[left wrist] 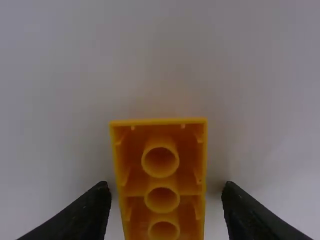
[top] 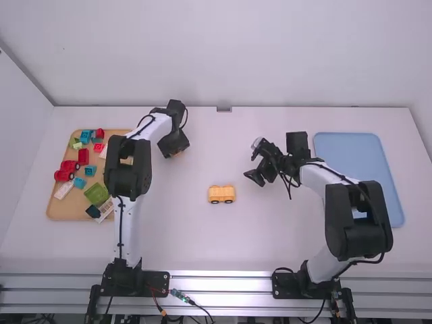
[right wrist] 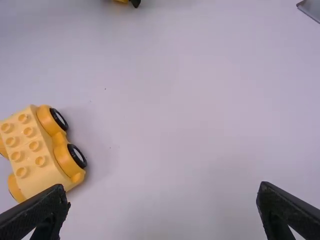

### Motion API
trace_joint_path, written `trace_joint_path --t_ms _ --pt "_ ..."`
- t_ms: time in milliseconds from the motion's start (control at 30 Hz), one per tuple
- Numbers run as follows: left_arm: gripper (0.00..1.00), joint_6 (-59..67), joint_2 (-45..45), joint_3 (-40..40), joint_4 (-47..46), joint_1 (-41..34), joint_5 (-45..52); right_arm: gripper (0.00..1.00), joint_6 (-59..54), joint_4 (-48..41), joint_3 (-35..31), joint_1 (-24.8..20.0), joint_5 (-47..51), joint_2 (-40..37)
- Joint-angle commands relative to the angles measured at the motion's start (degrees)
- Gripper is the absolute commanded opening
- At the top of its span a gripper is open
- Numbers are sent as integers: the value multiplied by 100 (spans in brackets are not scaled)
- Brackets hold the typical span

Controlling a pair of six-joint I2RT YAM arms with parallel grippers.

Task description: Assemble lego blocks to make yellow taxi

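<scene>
At the back, left of the middle, my left gripper is low over a yellow brick. In the left wrist view that brick has its hollow, tubed underside facing the camera, between the open fingers of my left gripper, a gap on either side. A yellow car base stands on the table near the middle, studs up. To its right, my right gripper hangs over the table. Seen from the right wrist, the car base is beside the left finger of my open, unloaded right gripper.
A wooden tray with several coloured bricks and red wheeled pieces lies at the left, partly behind the left arm. A blue tray is at the right, partly under the right arm. The white wall rises behind the table.
</scene>
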Motion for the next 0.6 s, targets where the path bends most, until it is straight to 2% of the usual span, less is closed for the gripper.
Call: trace_joint_path --t_ms 0,200,300,400,467,567 --pt "52 -22 2 -164 -8 46 -25 99 35 -13 85 -12 -35 -138" --pt "43 -4 2 -179 -41 52 -25 99 37 -11 85 -12 -39 -138" --pt "30 -2 0 -177 -19 20 -25 99 157 -4 85 -12 -37 -138" --pt "11 2 0 -175 -67 39 -4 99 409 57 85 -12 -37 -138" --pt "8 -4 0 -177 -124 13 -15 99 428 76 85 -12 -39 -138" --pt "8 2 0 -168 -226 37 -6 99 424 81 85 -12 -39 -138"
